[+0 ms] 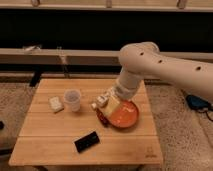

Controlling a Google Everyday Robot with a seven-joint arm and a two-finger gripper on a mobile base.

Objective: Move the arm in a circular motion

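Note:
The thick cream-white arm point(160, 62) reaches in from the right, bends at a rounded elbow and points down over the wooden table point(55, 135). Its pale yellowish gripper point(112, 106) hangs over the left rim of an orange bowl point(127, 116), high above the table's middle right.
On the table stand a clear plastic cup point(73, 99), a small white block point(55, 103), a black flat device point(87, 141) near the front edge, and a red-and-white packet point(101, 116) beside the bowl. A dark bench point(50, 55) runs behind. A blue object point(197, 102) lies on the floor at right.

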